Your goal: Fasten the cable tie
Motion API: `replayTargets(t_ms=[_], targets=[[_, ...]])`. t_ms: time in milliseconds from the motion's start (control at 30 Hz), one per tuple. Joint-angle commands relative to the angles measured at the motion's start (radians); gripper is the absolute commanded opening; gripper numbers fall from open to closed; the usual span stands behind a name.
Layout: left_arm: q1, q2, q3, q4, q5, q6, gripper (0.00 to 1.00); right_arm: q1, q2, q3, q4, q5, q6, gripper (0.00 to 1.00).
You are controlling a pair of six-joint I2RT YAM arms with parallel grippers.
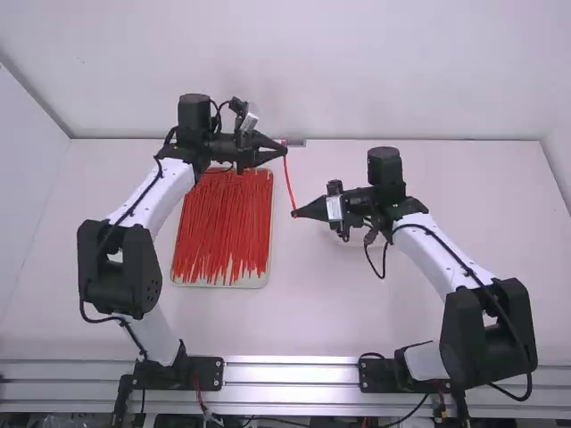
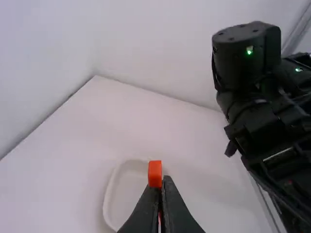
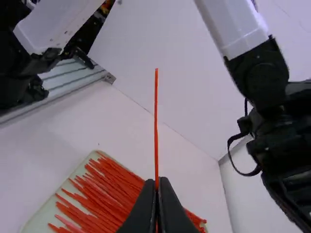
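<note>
Your right gripper (image 1: 298, 212) is pinched shut on the strap of a red cable tie (image 1: 288, 183), which runs straight from its tips, clear of the bench (image 1: 375, 294), toward your left gripper (image 1: 275, 152). That gripper is closed on a small red tie head (image 2: 154, 173) — it belongs to the same strap. Both sit just beside the tray (image 1: 264, 282) of loose red ties (image 1: 223, 223).

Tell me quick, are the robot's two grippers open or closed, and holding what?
Left gripper: closed, holding the red cable tie by its head end.
Right gripper: closed, holding the same cable tie by its other end.
</note>
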Motion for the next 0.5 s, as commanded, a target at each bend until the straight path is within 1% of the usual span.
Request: replayTargets(t_ms=[0,100,233,333,433,467], targets=[[-0.003,0.004,-0.014,0.041,0.052,-0.044,0.02,0.004,0.008,-0.004,0.042,-0.055,0.132,0.00],[-0.003,0.004,-0.020,0.092,0.054,-0.087,0.02,0.003,0.008,-0.004,0.092,-0.067,0.199,0.00],[-0.011,0.004,-0.025,0.114,0.055,-0.108,0.02,0.005,0.008,-0.004,0.068,-0.077,0.170,0.00],[-0.009,0.004,-0.027,0.116,0.052,-0.108,0.02,0.025,0.008,-0.009,0.052,-0.077,0.169,0.00],[-0.016,0.004,-0.027,0.116,0.053,-0.108,0.02,0.056,0.008,-0.016,0.117,-0.077,0.179,0.00],[-0.016,0.004,-0.027,0.116,0.053,-0.108,0.02,0.056,0.008,-0.016,0.117,-0.077,0.179,0.00]])
